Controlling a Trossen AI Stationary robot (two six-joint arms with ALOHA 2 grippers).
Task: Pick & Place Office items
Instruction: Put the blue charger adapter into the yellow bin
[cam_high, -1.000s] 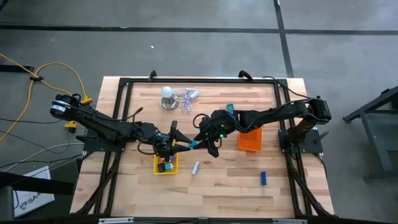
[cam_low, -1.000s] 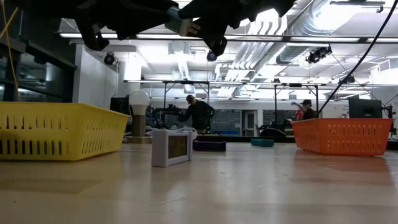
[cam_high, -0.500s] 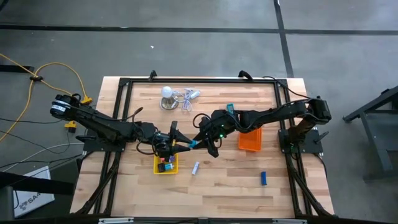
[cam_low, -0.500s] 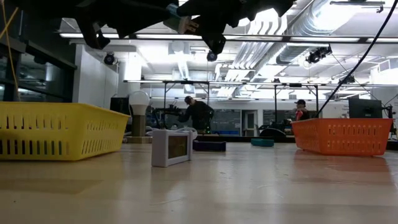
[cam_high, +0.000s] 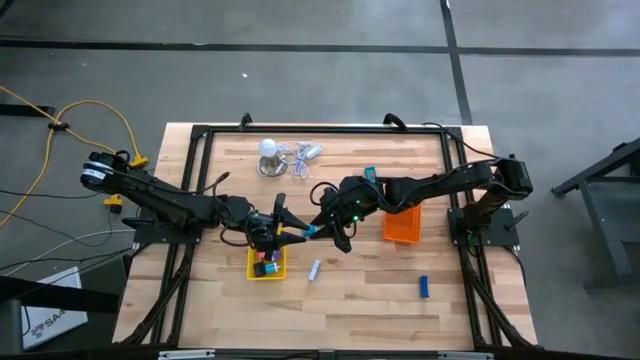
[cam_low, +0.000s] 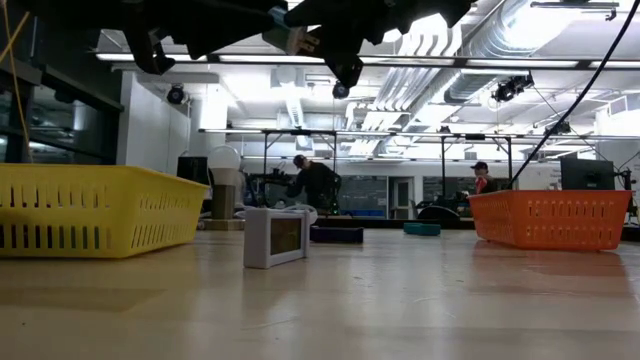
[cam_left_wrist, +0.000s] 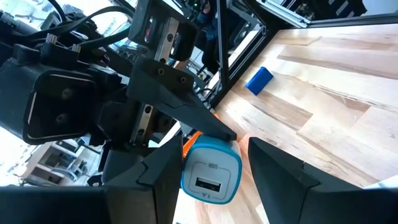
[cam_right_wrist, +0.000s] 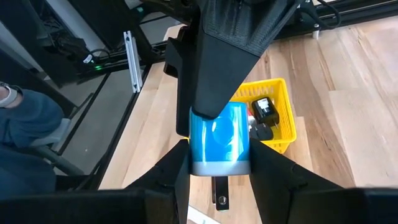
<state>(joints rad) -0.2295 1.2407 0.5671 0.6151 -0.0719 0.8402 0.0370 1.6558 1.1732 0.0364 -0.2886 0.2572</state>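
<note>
1. I see a blue charger block held in mid-air between my two grippers, above the table and just past the upper edge of the yellow tray. In the left wrist view its white face with a port looks back at me.
2. The left gripper has its fingers part open around one end of the block; in the right wrist view its dark fingers are around the block's far end without clamping it.
3. The right gripper is narrowed onto the block, its own fingers pressing both sides. Only the right gripper has hold of it.
4. The left arm reaches in from the table's left edge, stretched low and nearly level. The right arm comes from the right side, passing above the orange tray, its wrist angled down toward the left one. From table height, both grippers hang well above the surface.
5. Other items: a black piece and small blue and red bits lie in the yellow tray; a white block lies on the wood just right of that tray; a blue block sits well apart, toward the near right; a teal piece lies by the right arm.
6. The surface is pale wooden planks in a black frame. A white bulb with a cord rests near the far edge. Beyond the table I see a workshop with bright ceiling lights and two people far off.
</note>
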